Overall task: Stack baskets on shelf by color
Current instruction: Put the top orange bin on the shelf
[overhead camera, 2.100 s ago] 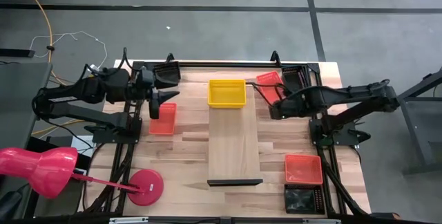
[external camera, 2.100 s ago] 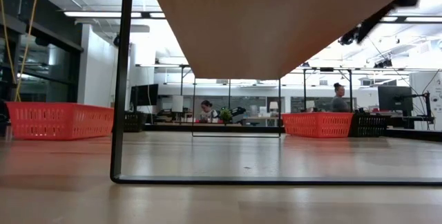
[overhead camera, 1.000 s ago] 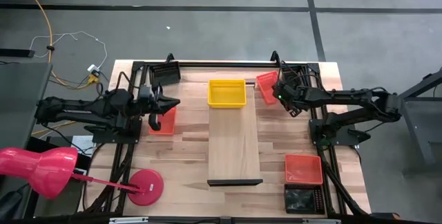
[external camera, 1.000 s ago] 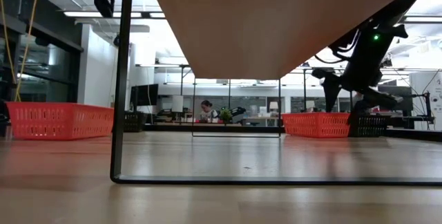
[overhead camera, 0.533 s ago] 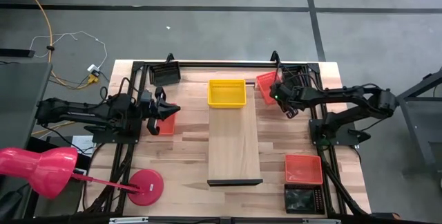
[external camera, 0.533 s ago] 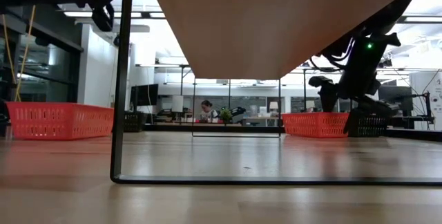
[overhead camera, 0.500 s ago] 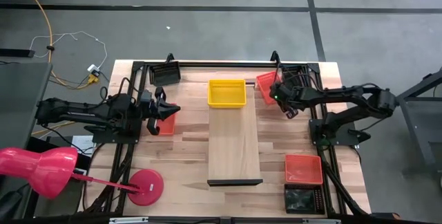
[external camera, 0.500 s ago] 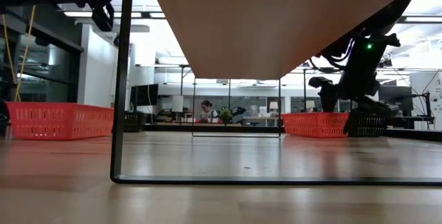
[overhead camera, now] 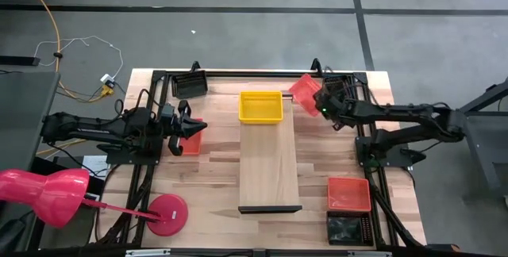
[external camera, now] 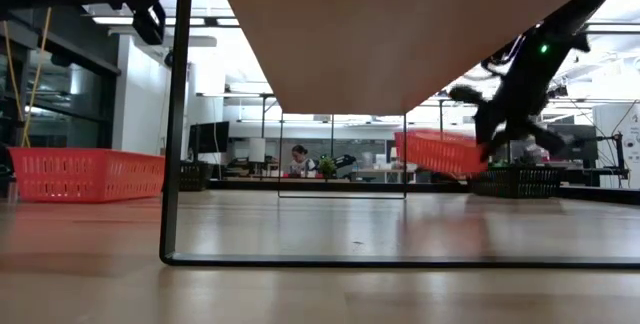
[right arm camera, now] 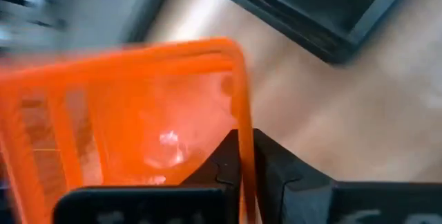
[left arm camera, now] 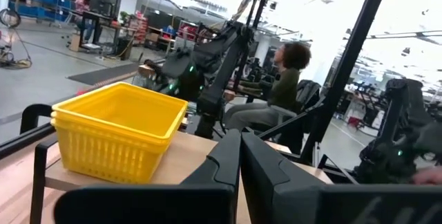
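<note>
- Reference landmark: the shelf [overhead camera: 269,162], a long light-wood board running down the middle of the table [overhead camera: 214,201], with its dark lip at the near end.
- Near end, right of the shelf's lip: one red-orange basket [overhead camera: 349,193] lies flat on the table, and a black basket [overhead camera: 348,229] sits just in front of it, nearer still.
- Near end, left of the shelf's lip: a round pink lamp base [overhead camera: 167,212] stands on the table.
- Left of the shelf's middle: a second red-orange basket [overhead camera: 188,139] rests on the table. The left gripper [overhead camera: 189,126] is over its far edge with its fingers pressed together and nothing between them; the left wrist view shows the two dark fingers meeting.
- Far end of the shelf: a yellow basket [overhead camera: 261,107] sits on the board, upright.
- Right of the shelf's far end: the right gripper [overhead camera: 317,98] is clamped on the rim of a third red-orange basket [overhead camera: 304,89]. The right wrist view shows the fingers closed narrowly on the wall of this basket [right arm camera: 131,106].
- In the low view this basket [external camera: 440,152] is lifted clear of the table and tilted.
</note>
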`<action>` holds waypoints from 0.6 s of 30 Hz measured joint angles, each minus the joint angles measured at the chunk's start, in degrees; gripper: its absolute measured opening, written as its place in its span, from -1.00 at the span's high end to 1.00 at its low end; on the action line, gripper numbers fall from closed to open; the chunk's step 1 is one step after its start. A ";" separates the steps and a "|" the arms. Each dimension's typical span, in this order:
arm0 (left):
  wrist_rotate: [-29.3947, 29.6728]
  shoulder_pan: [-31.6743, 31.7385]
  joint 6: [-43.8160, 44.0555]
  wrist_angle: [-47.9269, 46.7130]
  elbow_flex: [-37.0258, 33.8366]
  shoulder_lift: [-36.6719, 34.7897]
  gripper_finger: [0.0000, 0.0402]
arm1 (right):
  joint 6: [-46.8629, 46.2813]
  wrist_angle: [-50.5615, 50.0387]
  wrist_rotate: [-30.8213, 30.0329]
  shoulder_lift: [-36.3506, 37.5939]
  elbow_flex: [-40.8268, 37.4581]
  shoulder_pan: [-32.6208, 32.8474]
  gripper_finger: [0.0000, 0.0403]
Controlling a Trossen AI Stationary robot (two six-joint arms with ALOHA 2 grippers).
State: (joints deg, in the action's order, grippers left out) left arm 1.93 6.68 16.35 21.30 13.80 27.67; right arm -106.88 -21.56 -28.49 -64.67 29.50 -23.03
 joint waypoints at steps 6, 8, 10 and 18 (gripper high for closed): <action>0.06 0.00 -0.40 -0.48 0.00 0.01 1.00 | 10.95 0.64 -9.05 12.78 3.56 0.22 0.99; 0.11 0.00 -0.41 -0.48 0.00 0.01 1.00 | 19.53 3.66 -10.52 16.31 6.43 0.21 0.99; 0.13 0.00 -0.39 -0.48 0.00 0.01 1.00 | 30.43 9.52 -8.36 18.80 9.48 0.19 0.99; 0.17 0.00 -0.01 -0.48 0.00 0.01 1.00 | 50.43 7.95 7.55 15.39 27.68 11.21 1.00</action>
State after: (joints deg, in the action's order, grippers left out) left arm 2.11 6.68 16.34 20.82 13.80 27.68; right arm -56.45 -13.62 -20.94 -49.28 57.17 -11.82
